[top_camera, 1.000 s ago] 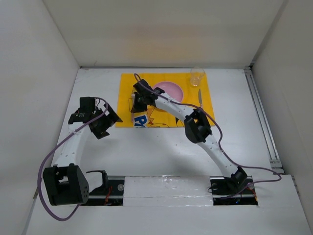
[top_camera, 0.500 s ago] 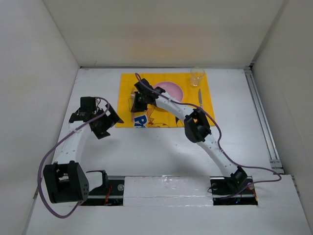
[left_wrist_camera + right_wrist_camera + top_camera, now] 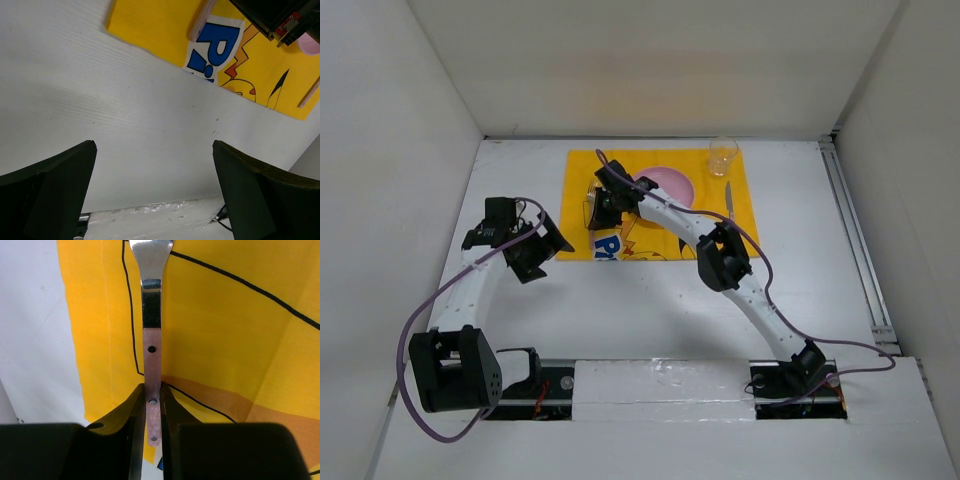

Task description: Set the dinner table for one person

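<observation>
Top view: dinner table (image 3: 620,300), white and walled on three sides, fills the floor of the frame. A yellow cartoon placemat (image 3: 582,170) lies at its far centre. On the mat are a pink plate (image 3: 670,183), a clear glass (image 3: 723,157) at the far right corner and a knife (image 3: 728,195) along the right side. The right gripper (image 3: 597,210) is reached across over the mat's left part, just left of the plate. The left gripper (image 3: 546,244) is over bare table just left of the mat. Left wrist: left gripper (image 3: 154,150) has its jaws spread wide with nothing between them, white table (image 3: 125,100) below, and the mat's corner (image 3: 160,25) ahead. The right gripper's (image 3: 272,15) dark body is at top right. Right wrist: right gripper (image 3: 152,395) is narrow, pinched on the pinkish riveted handle of a metal utensil (image 3: 151,305). The utensil's head is cut off at the top, so fork or spoon cannot be told. The utensil points out over the yellow mat (image 3: 225,315), with table (image 3: 35,340) to the left.
</observation>
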`<control>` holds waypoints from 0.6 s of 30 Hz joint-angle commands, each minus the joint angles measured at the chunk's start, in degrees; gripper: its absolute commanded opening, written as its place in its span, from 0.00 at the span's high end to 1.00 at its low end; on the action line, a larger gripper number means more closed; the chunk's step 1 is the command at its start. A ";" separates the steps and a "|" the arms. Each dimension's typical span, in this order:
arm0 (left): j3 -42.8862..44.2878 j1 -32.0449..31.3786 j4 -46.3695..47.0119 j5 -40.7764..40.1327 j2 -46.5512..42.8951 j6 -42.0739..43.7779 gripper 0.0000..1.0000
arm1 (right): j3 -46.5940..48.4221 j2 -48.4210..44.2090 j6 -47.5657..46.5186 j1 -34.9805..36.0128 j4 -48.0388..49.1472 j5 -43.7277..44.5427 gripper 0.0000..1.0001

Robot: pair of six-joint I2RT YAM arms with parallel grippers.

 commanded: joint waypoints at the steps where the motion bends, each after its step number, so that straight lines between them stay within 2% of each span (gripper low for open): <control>1: 0.32 0.03 0.97 1.52 -0.04 1.15 0.00 | 1.99 0.81 -1.44 0.42 -1.47 1.17 0.83; 5: -0.20 0.03 1.58 2.14 -0.04 1.76 0.00 | 1.99 0.81 -1.44 0.42 -1.48 0.64 0.74; 8: -0.21 0.03 1.58 2.14 -0.04 1.76 0.00 | 1.46 0.81 -1.44 0.42 -1.48 0.64 0.61; 9: -0.21 0.03 1.58 2.14 -0.04 1.76 0.00 | 1.46 0.81 -1.44 0.42 -1.48 0.64 0.54; 12: -0.21 0.03 1.58 2.14 -0.04 2.29 0.00 | 0.67 0.81 -0.92 0.42 -0.95 -0.59 0.51; 16: 0.31 0.03 1.58 2.67 -0.04 2.29 0.00 | -3.53 -3.14 1.45 -0.11 1.85 -1.90 0.41; 17: 0.84 0.03 1.06 2.67 -0.04 2.81 0.00 | -4.77 -4.37 1.46 -0.11 2.64 -1.91 0.22; 18: 1.46 0.03 0.53 2.67 -0.04 2.82 0.00 | -5.91 -5.77 1.98 -0.11 3.17 -1.91 0.20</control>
